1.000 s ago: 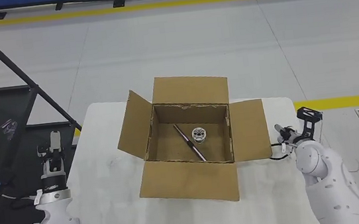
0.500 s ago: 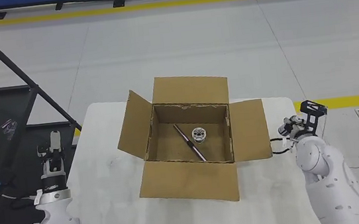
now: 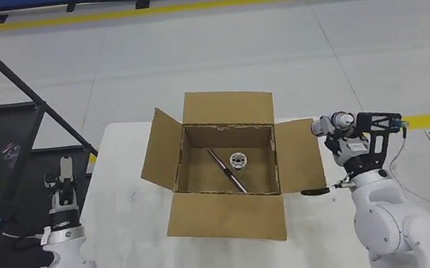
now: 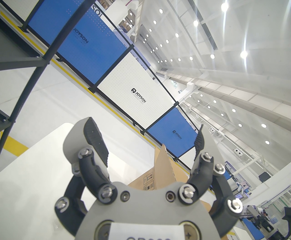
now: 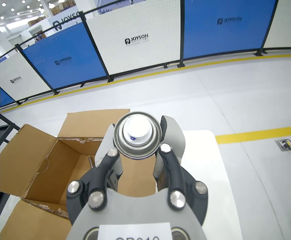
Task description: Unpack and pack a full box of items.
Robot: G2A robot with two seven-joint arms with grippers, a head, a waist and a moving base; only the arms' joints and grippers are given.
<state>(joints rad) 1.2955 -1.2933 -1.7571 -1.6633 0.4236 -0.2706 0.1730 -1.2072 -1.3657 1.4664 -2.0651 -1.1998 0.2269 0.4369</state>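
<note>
My right gripper [image 5: 139,136] is clamped around the aerosol can [image 5: 136,129], just beside the cardboard box's [image 5: 43,147] right flap. I judge the smooth round metal could slip and fall outside. My left gripper [image 4: 145,134] gapes wide, empty.

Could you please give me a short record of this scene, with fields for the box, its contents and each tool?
Box: open brown cardboard box on white table, flaps out
Inside: thin dark metal rod; small round silver part
Right tool: shut on silver metal spray can with white cap, near box's side flap
Left tool: open, empty
</note>
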